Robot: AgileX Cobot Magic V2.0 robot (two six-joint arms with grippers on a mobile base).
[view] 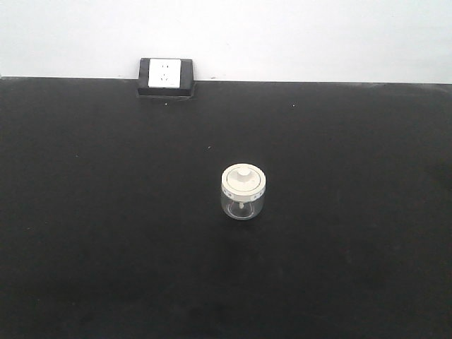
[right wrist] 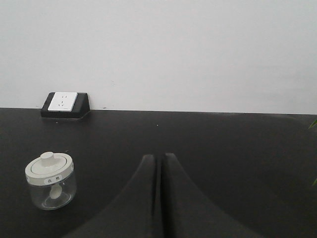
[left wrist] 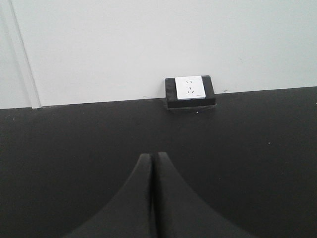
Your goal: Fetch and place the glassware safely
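The glassware, a squat clear jar [view: 244, 191] with a cream-white knobbed lid, stands upright near the middle of the black table [view: 106, 233]. In the right wrist view the jar [right wrist: 51, 180] sits low at the left, well apart from my right gripper [right wrist: 158, 156], whose black fingers are pressed together and hold nothing. My left gripper [left wrist: 151, 155] is shut too, with nothing in it, over bare black tabletop; the jar does not show in that view. Neither gripper appears in the front view.
A white wall socket in a black housing [view: 166, 76] sits at the table's far edge against the white wall, also visible as the socket [left wrist: 190, 89] in the left wrist view and the socket [right wrist: 64, 103] in the right wrist view.
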